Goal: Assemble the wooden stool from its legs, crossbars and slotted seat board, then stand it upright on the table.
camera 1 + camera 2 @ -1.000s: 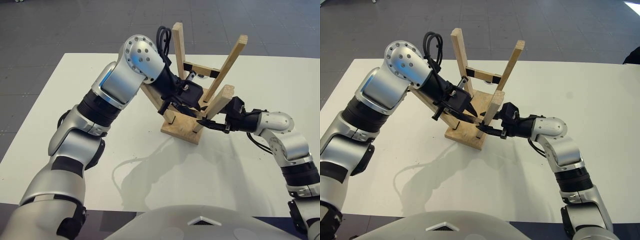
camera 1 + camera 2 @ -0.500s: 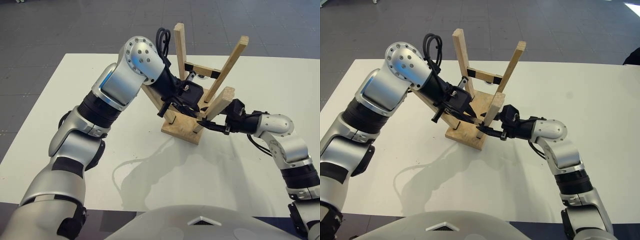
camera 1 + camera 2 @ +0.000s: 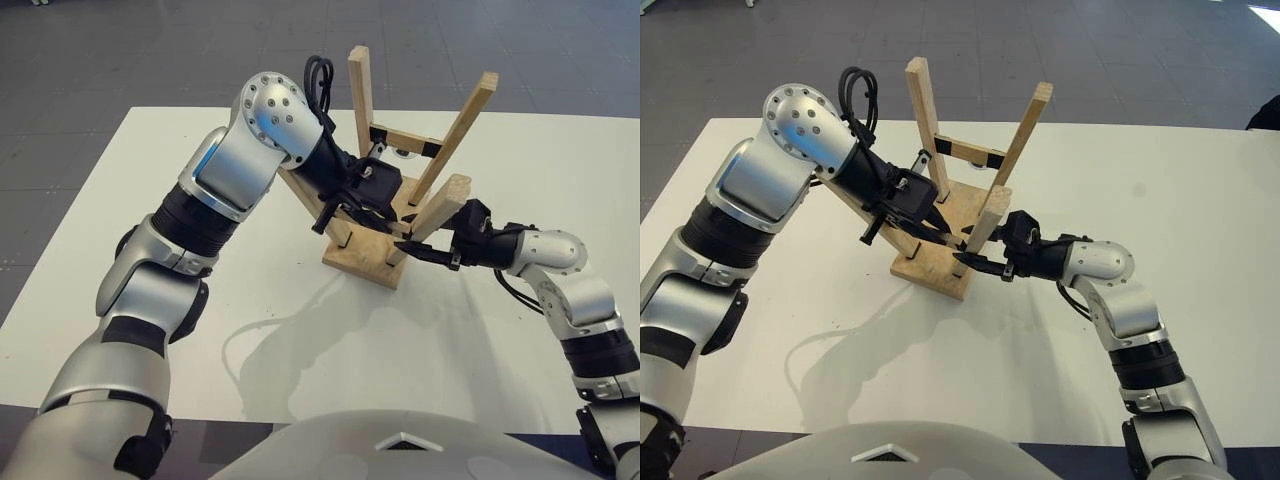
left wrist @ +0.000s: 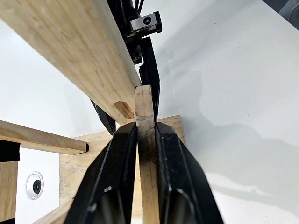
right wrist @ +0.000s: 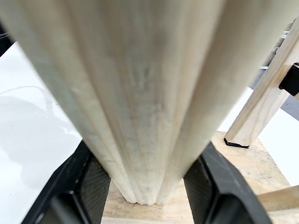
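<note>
The stool stands upside down on its seat board (image 3: 360, 262), legs pointing up. Two far legs (image 3: 360, 90) (image 3: 458, 125) are joined by a crossbar (image 3: 405, 141) with black ends. My left gripper (image 4: 145, 140) is shut on a thin loose crossbar (image 4: 145, 105), whose tip touches the near right leg (image 4: 79, 51) by a slot. My right gripper (image 5: 142, 186) is shut on that same leg (image 5: 135, 93) just above the seat board, seen from the head at the right gripper (image 3: 412, 250). Another leg (image 3: 845, 200) leans behind my left forearm, partly hidden.
The white table (image 3: 150, 200) has free room to the left of and in front of the stool. A round cable grommet (image 4: 34, 185) sits in the tabletop just beyond the seat board. The table's far edge (image 3: 560, 115) runs behind the legs.
My left elbow has shifted slightly to the left. Both grippers keep their holds and the stool stays in place.
</note>
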{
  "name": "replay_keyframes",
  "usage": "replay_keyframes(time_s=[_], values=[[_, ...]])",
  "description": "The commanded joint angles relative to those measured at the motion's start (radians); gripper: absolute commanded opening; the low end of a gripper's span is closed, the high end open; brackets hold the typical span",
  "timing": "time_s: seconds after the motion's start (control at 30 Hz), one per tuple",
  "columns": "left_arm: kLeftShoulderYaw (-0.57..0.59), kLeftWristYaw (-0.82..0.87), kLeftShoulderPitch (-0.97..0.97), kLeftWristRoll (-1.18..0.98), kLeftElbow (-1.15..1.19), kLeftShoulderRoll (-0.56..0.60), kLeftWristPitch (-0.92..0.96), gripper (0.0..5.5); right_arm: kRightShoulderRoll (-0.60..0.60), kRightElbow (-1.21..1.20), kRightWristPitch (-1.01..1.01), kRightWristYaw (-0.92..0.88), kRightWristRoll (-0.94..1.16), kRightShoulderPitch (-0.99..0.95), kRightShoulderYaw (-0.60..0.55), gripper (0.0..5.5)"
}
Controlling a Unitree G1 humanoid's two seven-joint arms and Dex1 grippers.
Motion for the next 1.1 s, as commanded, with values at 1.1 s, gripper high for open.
replay_keyframes(time_s=[1.1], values=[[-0.123, 0.109, 0.103, 0.180, 0.055, -0.046, -0.076, 0.45, -0.022, 0.018, 0.023, 0.040, -0.093, 0.047, 0.088, 2.03]])
